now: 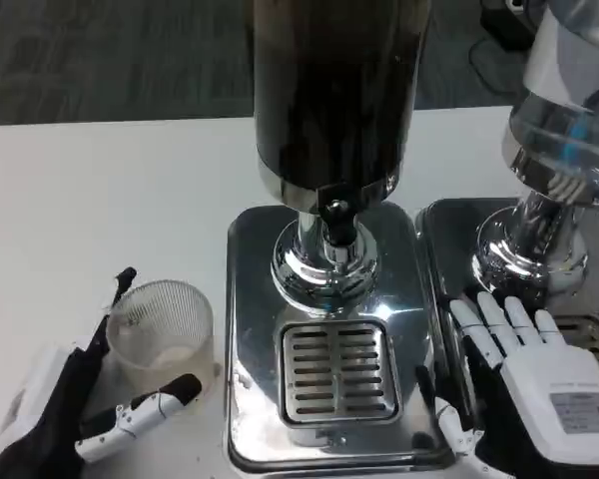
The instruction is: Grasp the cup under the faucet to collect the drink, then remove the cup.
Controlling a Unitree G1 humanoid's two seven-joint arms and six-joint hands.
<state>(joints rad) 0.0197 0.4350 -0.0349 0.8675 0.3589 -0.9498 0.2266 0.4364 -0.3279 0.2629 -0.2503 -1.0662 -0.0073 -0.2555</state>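
The white table (100, 190) fills most of the head view. On it, at the centre, stands the big drink dispenser (334, 90), a dark cylinder on a shiny metal neck. Its faucet (336, 215) points down toward 6 o'clock, over the chrome base (255, 329) with the slotted drip grille (336, 371). At 3 o'clock from it stands a second dispenser (564, 120) with a clear tank, on its own chrome base (449, 235).

The right hand (519, 359) is at 4 o'clock from the grille. It lies flat, the white back up, the fingers straight and a little apart, pointing to 12 o'clock, and it holds nothing. It lies over the second dispenser's base.

The left hand (75, 399) is at 8 o'clock, low in the corner. Its fingers are around the cup (162, 324): one dark finger stands at the cup's 9 o'clock side, another white and black finger passes just under it at 6 o'clock. I cannot tell if the grip is tight.

The cup is clear plastic with ribbed walls. It stands upright on the table at 9 o'clock from the grille, just beside the base, not under the faucet.
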